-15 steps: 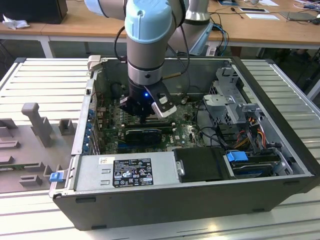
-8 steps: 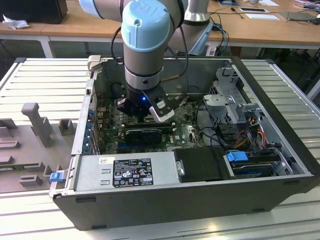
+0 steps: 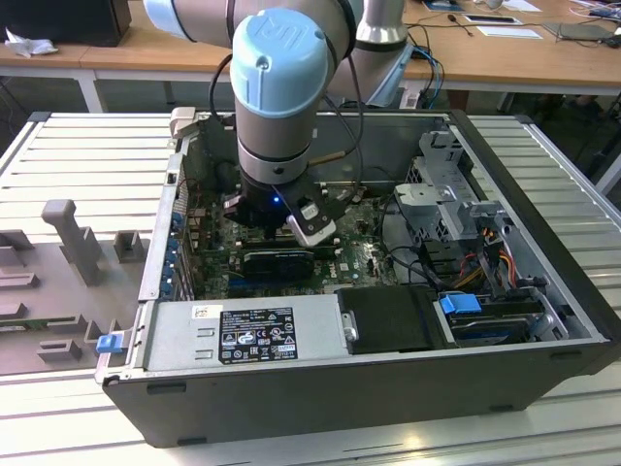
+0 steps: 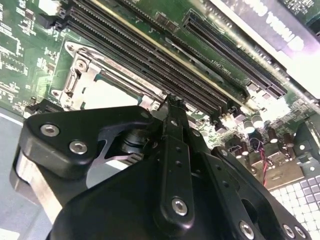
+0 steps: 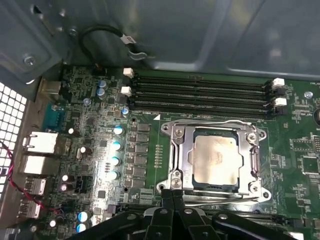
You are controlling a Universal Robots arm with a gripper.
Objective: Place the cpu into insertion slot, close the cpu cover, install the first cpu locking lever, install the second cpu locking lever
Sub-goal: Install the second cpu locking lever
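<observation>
In the first wrist view the cpu (image 5: 215,157) lies flat in the insertion slot (image 5: 258,161), its pale silver top showing through the cut-out of the cpu cover (image 5: 184,150), which is down over it. Thin wire levers run along the far side (image 5: 215,123) and the near side (image 5: 225,196) of the socket. My gripper (image 5: 174,196) is shut, its black fingertips together at the socket's near edge. In the second wrist view the gripper (image 4: 169,102) points at the same cpu (image 4: 107,95). In the exterior view the gripper (image 3: 277,228) is low inside the computer case.
Long black memory slots (image 5: 200,92) run just beyond the socket. A row of capacitors (image 5: 116,145) stands beside it. A black graphics card (image 3: 277,260), a power supply (image 3: 243,330) and a drive cage (image 3: 446,184) crowd the case. A grey fixture (image 3: 68,223) sits outside it.
</observation>
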